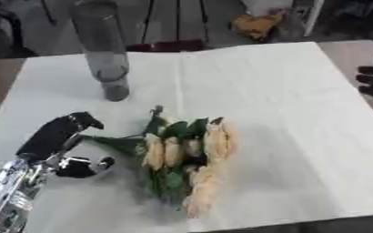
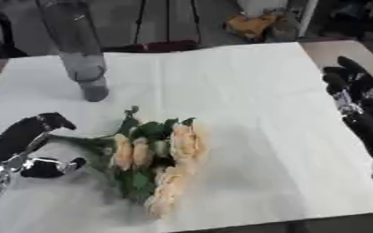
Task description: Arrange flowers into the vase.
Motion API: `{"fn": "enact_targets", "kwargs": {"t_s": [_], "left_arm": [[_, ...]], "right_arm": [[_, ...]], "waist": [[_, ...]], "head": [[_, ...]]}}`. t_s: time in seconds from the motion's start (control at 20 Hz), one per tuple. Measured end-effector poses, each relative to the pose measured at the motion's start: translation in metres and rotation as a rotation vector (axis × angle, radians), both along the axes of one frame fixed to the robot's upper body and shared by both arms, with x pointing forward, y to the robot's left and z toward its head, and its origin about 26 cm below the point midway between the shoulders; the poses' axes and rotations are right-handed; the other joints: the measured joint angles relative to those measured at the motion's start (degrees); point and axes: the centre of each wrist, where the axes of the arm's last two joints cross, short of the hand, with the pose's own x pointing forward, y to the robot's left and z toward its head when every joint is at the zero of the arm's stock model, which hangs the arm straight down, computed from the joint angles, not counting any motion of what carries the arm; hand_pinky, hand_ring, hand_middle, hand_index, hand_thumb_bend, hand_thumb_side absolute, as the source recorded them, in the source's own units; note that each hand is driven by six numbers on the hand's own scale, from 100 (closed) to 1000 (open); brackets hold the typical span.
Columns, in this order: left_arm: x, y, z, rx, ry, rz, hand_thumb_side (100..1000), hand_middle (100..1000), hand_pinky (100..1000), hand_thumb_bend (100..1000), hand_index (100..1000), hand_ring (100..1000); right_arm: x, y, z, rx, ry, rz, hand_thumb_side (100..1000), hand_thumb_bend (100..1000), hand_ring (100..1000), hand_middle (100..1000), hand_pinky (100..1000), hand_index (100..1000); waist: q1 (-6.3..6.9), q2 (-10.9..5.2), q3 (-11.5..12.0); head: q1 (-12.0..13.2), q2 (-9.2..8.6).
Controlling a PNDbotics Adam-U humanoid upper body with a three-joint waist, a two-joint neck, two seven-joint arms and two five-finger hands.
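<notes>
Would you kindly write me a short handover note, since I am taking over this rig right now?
Left hand: at the table's left side beside the flower stems, fingers partly curled, holding nothing that I can see.
Right hand: idle at the right edge of the table, fingers straight.
Flowers: one bunch of pale peach blooms with green leaves, lying on the white tablecloth near the front.
Vase: tall, clear, upright at the far left, with no flowers in it.
Done: nothing yet.
Left: grasp the stems, lift the flowers and set them in the vase.

Clear glass vase, matt white tablecloth, shiny silver hand with matt black fingers.
</notes>
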Motion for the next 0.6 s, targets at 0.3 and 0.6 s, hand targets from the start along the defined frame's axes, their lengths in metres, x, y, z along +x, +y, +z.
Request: {"fn": "enact_targets", "kwargs": {"t_s": [0.3, 0.6], "left_arm": [[0.0043, -0.0028, -0.0064, 0.037, 0.005, 0.011, 348, 694, 713, 571, 769, 744], [0.0068, -0.0052, -0.0075, 0.048, -0.015, 0.023, 350, 693, 714, 577, 768, 742]], "right_arm": [[0.0000, 0.0001, 0.0000, 0.000, 0.001, 0.001, 692, 151, 888, 850, 890, 1000], [0.0000, 0.0001, 0.0000, 0.000, 0.002, 0.001, 693, 150, 888, 850, 890, 1000]], "waist": [[0.00, 0.00, 0.0], [0.00, 0.00, -0.2]], "head": [[0.0, 0.00], [0.0, 0.00]]}}
